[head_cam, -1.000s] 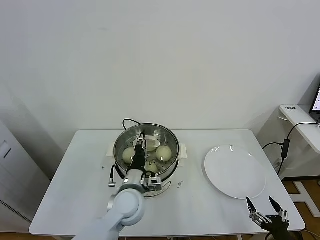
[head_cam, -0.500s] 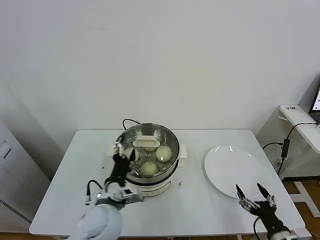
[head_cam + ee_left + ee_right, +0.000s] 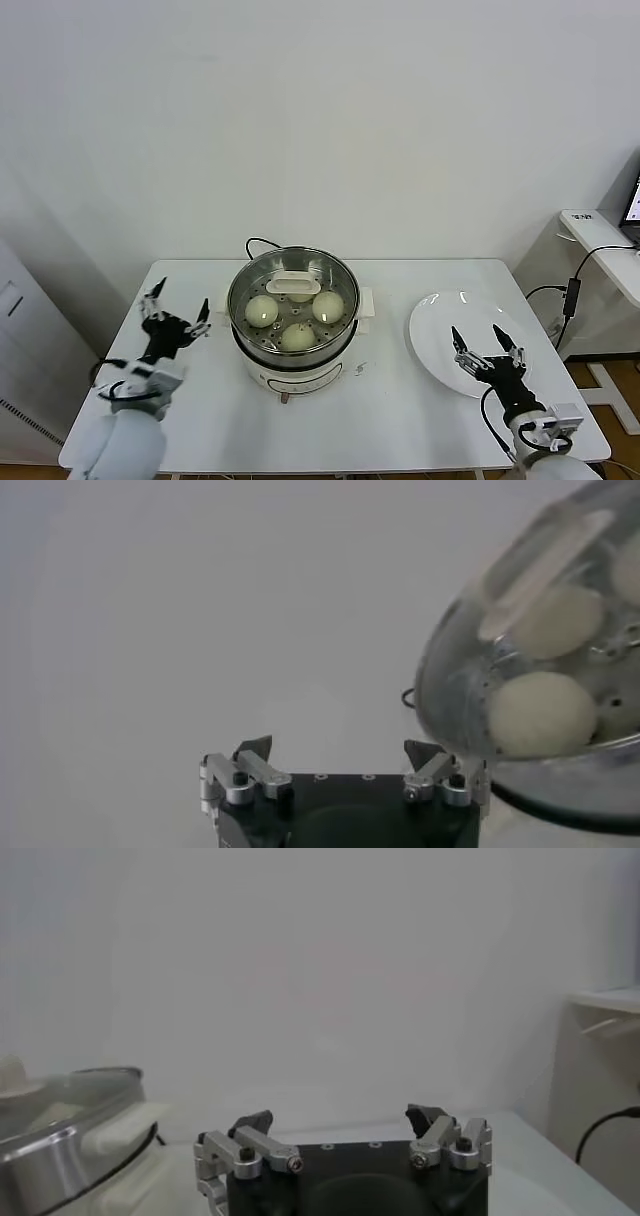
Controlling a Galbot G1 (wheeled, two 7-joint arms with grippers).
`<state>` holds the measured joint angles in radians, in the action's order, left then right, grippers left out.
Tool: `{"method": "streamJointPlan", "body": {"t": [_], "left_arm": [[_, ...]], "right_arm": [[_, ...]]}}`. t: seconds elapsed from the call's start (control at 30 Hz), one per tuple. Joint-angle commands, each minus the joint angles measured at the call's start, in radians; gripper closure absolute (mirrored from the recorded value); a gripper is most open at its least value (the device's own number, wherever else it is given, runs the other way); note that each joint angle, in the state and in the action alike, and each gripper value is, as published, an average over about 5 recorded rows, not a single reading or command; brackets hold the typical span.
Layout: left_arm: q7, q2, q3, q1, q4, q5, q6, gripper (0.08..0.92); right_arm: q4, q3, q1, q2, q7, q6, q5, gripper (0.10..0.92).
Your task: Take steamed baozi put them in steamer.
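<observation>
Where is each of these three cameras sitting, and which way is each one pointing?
Head view: high on the robot, looking down at the table, steamer, plate; both arms show.
Left wrist view: behind the open left claw, facing the wall, the steamer and baozi beside it.
Right wrist view: behind the open right claw, facing the wall.
Shared: all three show the steamer.

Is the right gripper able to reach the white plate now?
Probably yes: the right gripper, fingers open and empty, hangs over the near part of the white plate, with nothing between them.
</observation>
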<state>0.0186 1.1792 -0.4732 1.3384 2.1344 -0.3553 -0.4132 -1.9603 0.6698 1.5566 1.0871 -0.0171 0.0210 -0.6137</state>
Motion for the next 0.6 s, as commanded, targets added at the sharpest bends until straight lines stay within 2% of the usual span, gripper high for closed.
{"method": "streamJointPlan", "body": {"t": [0.03, 0.3, 0.6], "left_arm": [[-0.038, 0.162, -0.312, 0.178, -0.133, 0.294, 0.579, 0.177], [-0.071, 0.235, -0.332, 0.218, -0.233, 0.301, 0.670, 0.177], [-0.114, 0.248, -0.342, 0.241, -0.255, 0.381, 0.689, 0.177]], "right_arm": [[0.029, -0.068, -0.095, 0.000, 0.038, 0.004, 0.021, 0.203], [0.039, -0.061, -0.060, 0.030, 0.000, 0.020, 0.067, 0.203], [0.053, -0.071, -0.065, 0.051, 0.004, 0.027, 0.076, 0.203]]}}
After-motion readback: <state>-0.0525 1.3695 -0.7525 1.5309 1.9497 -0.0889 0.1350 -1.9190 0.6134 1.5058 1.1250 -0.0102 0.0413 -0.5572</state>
